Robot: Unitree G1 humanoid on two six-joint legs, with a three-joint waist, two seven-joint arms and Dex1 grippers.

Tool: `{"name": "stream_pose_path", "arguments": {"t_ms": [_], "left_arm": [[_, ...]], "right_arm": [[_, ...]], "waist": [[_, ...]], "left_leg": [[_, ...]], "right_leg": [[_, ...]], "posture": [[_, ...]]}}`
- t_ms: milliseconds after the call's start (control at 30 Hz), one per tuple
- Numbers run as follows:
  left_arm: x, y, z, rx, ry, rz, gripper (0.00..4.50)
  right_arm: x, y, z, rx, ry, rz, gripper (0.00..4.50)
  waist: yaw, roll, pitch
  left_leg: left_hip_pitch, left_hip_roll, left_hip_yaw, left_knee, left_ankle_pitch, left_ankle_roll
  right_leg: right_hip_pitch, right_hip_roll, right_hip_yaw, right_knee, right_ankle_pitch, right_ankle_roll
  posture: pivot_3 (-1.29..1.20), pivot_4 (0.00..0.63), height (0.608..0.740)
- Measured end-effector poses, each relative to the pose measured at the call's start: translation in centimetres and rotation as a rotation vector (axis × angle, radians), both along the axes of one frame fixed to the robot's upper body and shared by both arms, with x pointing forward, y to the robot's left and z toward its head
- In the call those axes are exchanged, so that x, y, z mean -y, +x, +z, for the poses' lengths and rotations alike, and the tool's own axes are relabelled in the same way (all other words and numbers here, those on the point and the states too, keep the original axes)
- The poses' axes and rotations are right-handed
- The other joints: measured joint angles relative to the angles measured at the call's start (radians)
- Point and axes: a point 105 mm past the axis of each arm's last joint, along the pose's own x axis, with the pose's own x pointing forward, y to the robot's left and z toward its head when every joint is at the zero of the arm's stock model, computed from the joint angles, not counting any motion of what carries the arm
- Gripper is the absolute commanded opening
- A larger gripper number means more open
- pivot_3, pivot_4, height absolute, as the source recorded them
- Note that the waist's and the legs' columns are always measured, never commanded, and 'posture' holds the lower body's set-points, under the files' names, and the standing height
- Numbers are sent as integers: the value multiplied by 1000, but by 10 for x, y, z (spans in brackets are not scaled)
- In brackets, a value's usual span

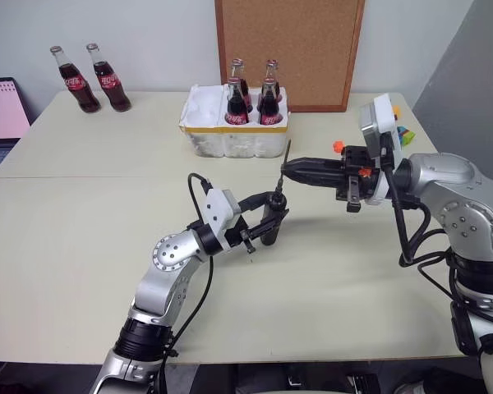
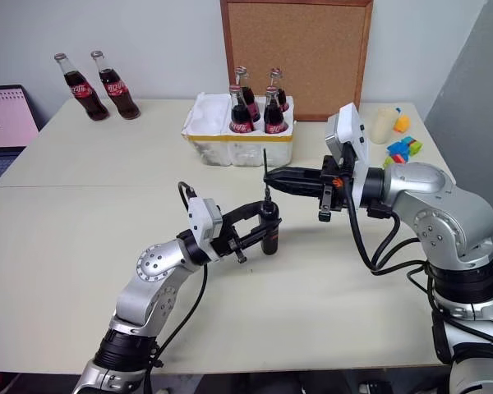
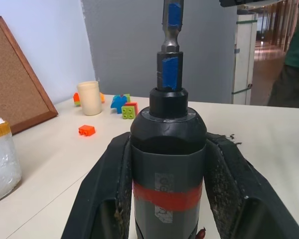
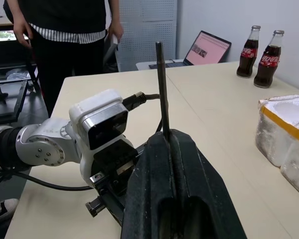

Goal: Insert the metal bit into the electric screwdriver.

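The electric screwdriver (image 1: 271, 222) stands upright just above the table, dark with a red band (image 3: 167, 196) and a bluish tip (image 3: 169, 67). My left gripper (image 1: 273, 215) is shut on its body, one black finger (image 3: 104, 189) on each side. The metal bit (image 1: 285, 160), a thin grey rod, stands nearly upright directly above it. The bit's lower end (image 3: 172, 30) meets the screwdriver's tip, in line with it. My right gripper (image 1: 284, 171) reaches in level from the right and is shut on the bit (image 4: 162, 89) partway up.
A white foam tray (image 1: 230, 139) with cola bottles stands just behind the grippers. Two more bottles (image 1: 90, 78) stand at the far left, near a laptop (image 1: 4, 111). A corkboard (image 1: 287, 49) leans on the wall. Toy bricks (image 2: 403, 144) and a cup (image 3: 91, 97) lie far right. A person (image 4: 65, 30) stands beyond the table.
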Motion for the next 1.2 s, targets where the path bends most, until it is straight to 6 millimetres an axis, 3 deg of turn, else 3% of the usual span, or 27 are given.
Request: {"name": "stream_pose_path", "arguments": {"t_ms": [67, 233, 667, 1100, 1200], "left_arm": [[0, 0, 0, 1, -1, 0, 1636], [0, 1, 1, 2, -3, 1, 1636], [0, 1, 1, 2, -4, 1, 1636], [0, 1, 1, 2, -3, 0, 1636], [0, 1, 1, 2, -3, 0, 1636]], "right_arm": [[-2, 2, -11, -56, -18, -11, 884], [-4, 2, -15, -104, -25, -7, 1899], [4, 4, -4, -101, 26, -44, 4480], [2, 17, 8, -52, 75, -152, 4500], [1, 16, 8, -55, 75, -143, 4061]], "waist": [[0, 0, 0], [0, 0, 0], [0, 0, 0], [0, 0, 0], [0, 0, 0]], "left_leg": [[0, 0, 0, 0, 0, 0], [-1, 0, 0, 0, 0, 0], [-1, 0, 0, 0, 0, 0], [-1, 0, 0, 0, 0, 0], [-1, 0, 0, 0, 0, 0]], "right_leg": [[0, 0, 0, 0, 0, 0], [0, 0, 0, -1, 0, 0], [0, 0, 0, -1, 0, 0], [0, 0, 0, -1, 0, 0], [0, 0, 0, -1, 0, 0]], "posture": [[0, 150, 740], [0, 150, 740], [0, 150, 740], [0, 150, 740], [0, 150, 740]]}}
